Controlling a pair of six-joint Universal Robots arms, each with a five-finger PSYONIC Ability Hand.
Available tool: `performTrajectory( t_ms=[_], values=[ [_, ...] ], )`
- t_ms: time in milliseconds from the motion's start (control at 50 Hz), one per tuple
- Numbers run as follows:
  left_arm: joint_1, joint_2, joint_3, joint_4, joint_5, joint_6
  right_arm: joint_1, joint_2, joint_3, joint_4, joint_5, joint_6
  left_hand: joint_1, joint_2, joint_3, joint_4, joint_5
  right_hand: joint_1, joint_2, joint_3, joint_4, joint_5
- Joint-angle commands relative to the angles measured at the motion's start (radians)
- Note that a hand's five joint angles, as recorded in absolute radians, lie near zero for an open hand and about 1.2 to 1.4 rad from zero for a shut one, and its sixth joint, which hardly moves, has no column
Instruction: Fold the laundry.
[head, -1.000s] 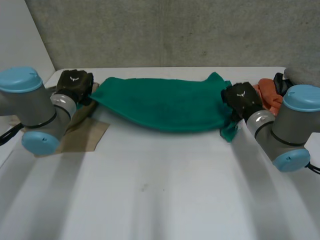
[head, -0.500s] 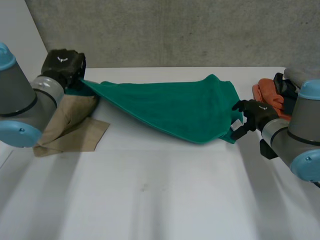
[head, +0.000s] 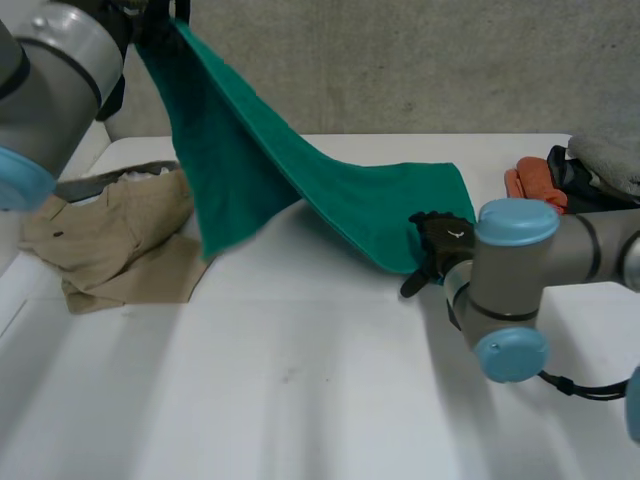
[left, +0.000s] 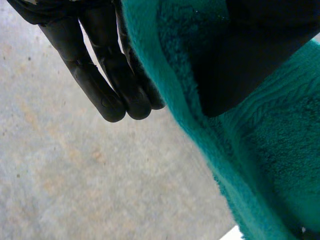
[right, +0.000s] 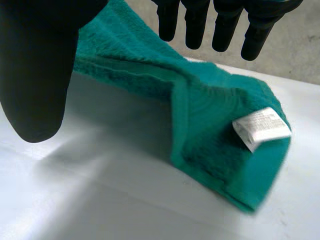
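Note:
A green towel (head: 330, 195) slopes from high at the left down to the table at the right. My left hand (left: 107, 75) is raised well above the table's left end and pinches the towel's (left: 260, 160) edge between thumb and fingers. The towel's lower end (right: 215, 125), with a white label (right: 261, 127), lies bunched on the table. My right hand (head: 440, 243) rests on the table at that end, open, its fingers (right: 220, 25) at the cloth's edge and holding nothing.
A crumpled beige garment (head: 115, 240) lies at the table's left. Orange cloth (head: 530, 185), a dark piece and a grey cloth (head: 605, 155) are piled at the back right. The white table (head: 300, 380) stretches bare toward the front.
My left hand has lifted its end of the towel high up. My right hand has let go of the other end and moved left and nearer, its fingers opening.

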Motion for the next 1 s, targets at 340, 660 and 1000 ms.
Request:
performTrajectory(
  t_ms=[340,660,1000],
  values=[
    [0.153,0.098,0.011,-0.124,0.009,-0.035,-0.287,-0.136,0.02,0.0,-0.06,-0.368,0.231,0.197,0.206,0.198,0.233,1.165,1.19,1.187,1.184,1.171],
    [0.284,0.145,-0.232,-0.331,0.129,0.194,-0.474,-0.667,-0.096,0.433,-0.249,-0.675,0.231,0.197,0.206,0.198,0.233,1.165,1.19,1.187,1.184,1.171],
    [0.199,-0.1,-0.152,-0.469,0.105,0.474,-0.466,-0.407,-0.282,0.754,-0.291,-0.793,0.231,0.197,0.206,0.198,0.233,1.165,1.19,1.187,1.184,1.171]
  ],
)
